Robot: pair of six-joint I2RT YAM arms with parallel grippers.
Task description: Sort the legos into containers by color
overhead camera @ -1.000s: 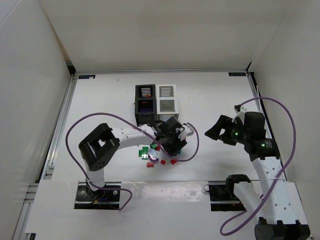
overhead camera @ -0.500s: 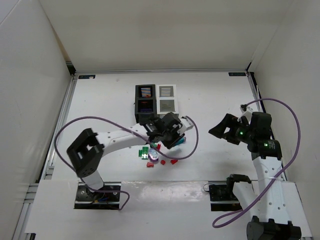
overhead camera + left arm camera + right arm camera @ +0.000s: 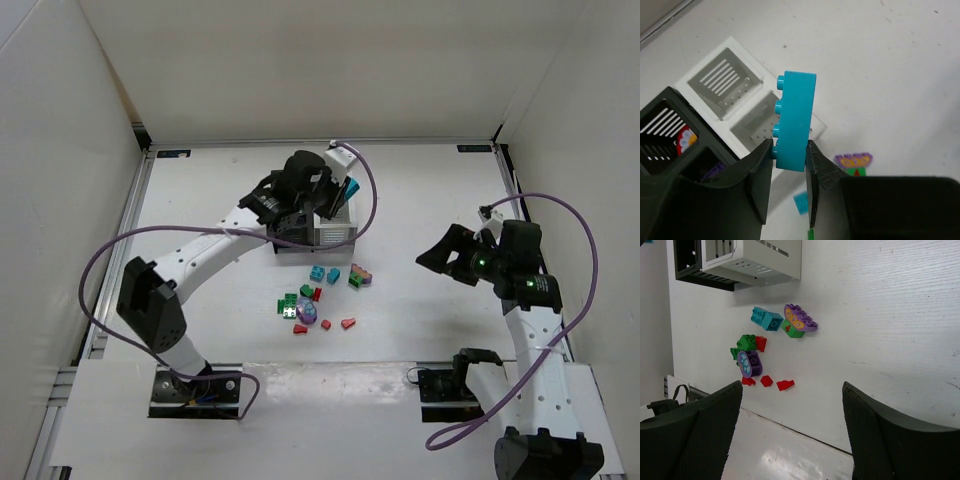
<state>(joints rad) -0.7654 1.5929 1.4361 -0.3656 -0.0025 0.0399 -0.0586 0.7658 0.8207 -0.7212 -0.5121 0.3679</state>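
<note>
My left gripper [image 3: 789, 147] is shut on a teal lego brick [image 3: 795, 120], studs facing left, held in the air above the white container [image 3: 742, 117]. The black container [image 3: 665, 125] stands right beside the white one, with something red and something purple inside. From above, the left gripper [image 3: 338, 195] and the teal brick [image 3: 350, 188] hover over the white container [image 3: 336, 234]. Loose legos lie in front of the bins: two teal [image 3: 325, 273], a purple-and-green piece [image 3: 359, 277], green [image 3: 287, 303], a round purple one [image 3: 306, 313], three small red ones [image 3: 325, 324]. My right gripper [image 3: 435, 258] is open and empty, off to the right.
The right wrist view shows the pile from the side: teal [image 3: 766, 318], purple arch [image 3: 800, 317], green [image 3: 746, 342], red bits [image 3: 766, 381], and the near table edge [image 3: 790, 427]. White walls close in the table on three sides.
My left gripper closed on the teal brick at the pile, then lifted it back and up to above the containers. The right arm barely moved.
</note>
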